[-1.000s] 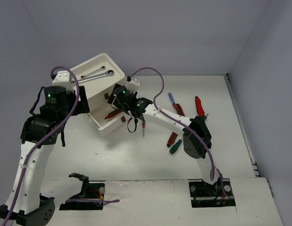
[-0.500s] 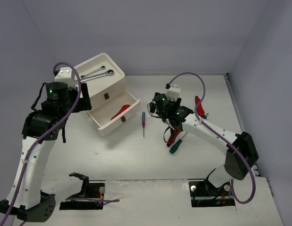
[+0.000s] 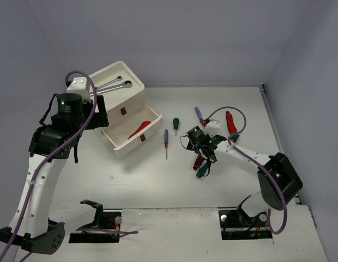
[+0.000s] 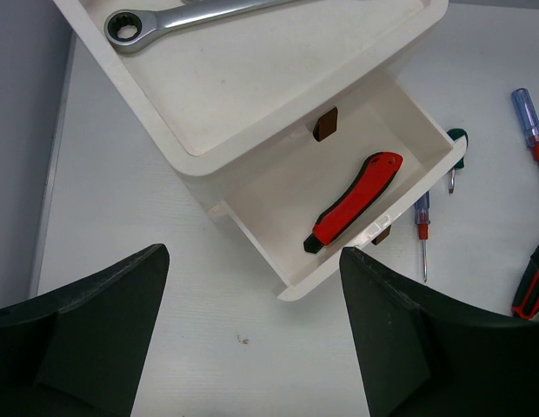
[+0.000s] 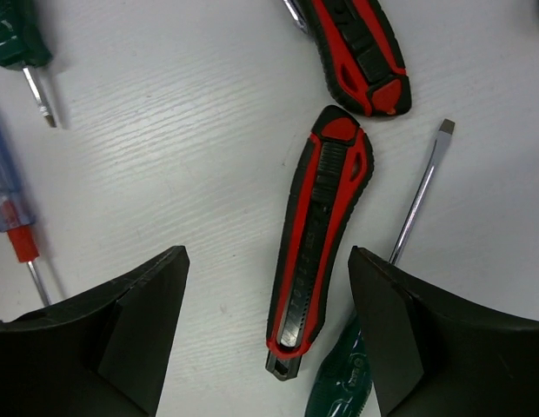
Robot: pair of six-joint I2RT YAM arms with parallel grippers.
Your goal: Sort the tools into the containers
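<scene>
Two wrenches (image 3: 110, 87) lie in the shallow tray (image 4: 252, 78) on top of the white drawer box (image 3: 131, 103). One red-handled cutter (image 4: 352, 213) lies in the pulled-out drawer (image 4: 278, 187), so you seem to be sorting by kind. Your left gripper (image 4: 252, 261) hangs spread and empty above the box, likely parked clear of the drawer. Your right gripper (image 5: 268, 261) hovers low over the loose tools. Its fingers (image 5: 104, 330) are wide apart either side of a red-black cutter (image 5: 317, 252), gripping nothing. I judge that to be your next pick, bound for the same drawer. The top view places this cutter well apart from the box. The right wrist view shows a green-handled screwdriver (image 5: 339, 391) lying just beside it, its shaft close enough to snag. Only the left wrist view shows the drawer's contents plainly.
</scene>
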